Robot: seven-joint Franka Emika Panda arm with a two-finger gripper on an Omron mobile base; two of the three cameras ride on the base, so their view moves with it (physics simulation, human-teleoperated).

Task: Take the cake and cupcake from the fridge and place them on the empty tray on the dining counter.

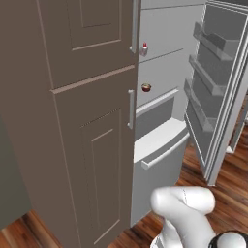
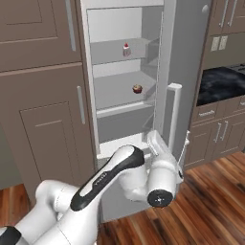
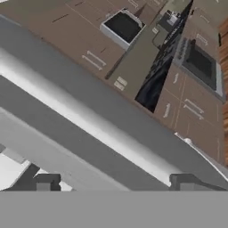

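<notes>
The fridge point(image 2: 129, 95) stands open. The cake point(image 2: 126, 49) sits on an upper shelf, the cupcake point(image 2: 137, 88) on the shelf below. The gripper point(image 3: 115, 182) faces the fridge door's edge, jaws wide apart, holding nothing.

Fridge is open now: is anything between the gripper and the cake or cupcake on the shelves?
Nothing visible blocks them. The fridge door is swung wide; the cake sits on the upper shelf and the cupcake on the shelf below, both apart from other items. The open gripper sits low beside the door edge.
</notes>
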